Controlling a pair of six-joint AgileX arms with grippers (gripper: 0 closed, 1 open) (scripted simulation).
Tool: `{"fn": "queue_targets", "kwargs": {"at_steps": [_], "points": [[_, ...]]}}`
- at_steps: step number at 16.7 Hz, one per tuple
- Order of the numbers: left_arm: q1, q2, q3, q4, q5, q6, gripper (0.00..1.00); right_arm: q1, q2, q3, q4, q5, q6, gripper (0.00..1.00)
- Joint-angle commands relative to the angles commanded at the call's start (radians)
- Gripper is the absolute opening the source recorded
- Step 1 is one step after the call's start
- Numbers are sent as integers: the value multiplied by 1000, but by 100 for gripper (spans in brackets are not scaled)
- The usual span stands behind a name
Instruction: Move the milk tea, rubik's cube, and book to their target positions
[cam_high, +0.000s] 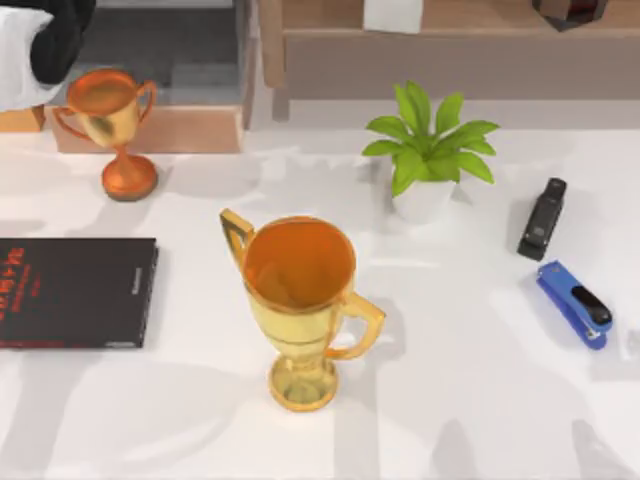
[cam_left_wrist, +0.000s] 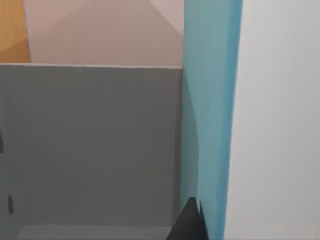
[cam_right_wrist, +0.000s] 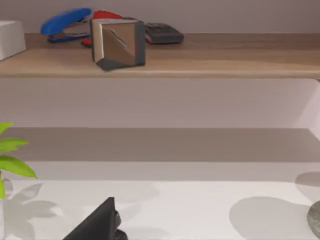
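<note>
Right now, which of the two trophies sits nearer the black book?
The small orange trophy at the table's back left, just behind the black book. The large gold trophy stands mid-table, further to the book's right.

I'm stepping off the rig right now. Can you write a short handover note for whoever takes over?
Left end effector: at the top view's far left, right beside the small orange trophy, next to a grey compartment. Holding the blue book.
Right end effector: low over the table, facing the shelf.
Done: nothing confirmed placed.
Left: settle the book, then check the dark-edged cube on the shelf, whose faces are unclear.
</note>
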Motion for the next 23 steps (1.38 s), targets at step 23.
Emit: {"fn": "queue_targets", "kwargs": {"at_steps": [23], "points": [[139,-590,-1266,287,175,1523,0,0,0,0,0,0,0,100]]}}
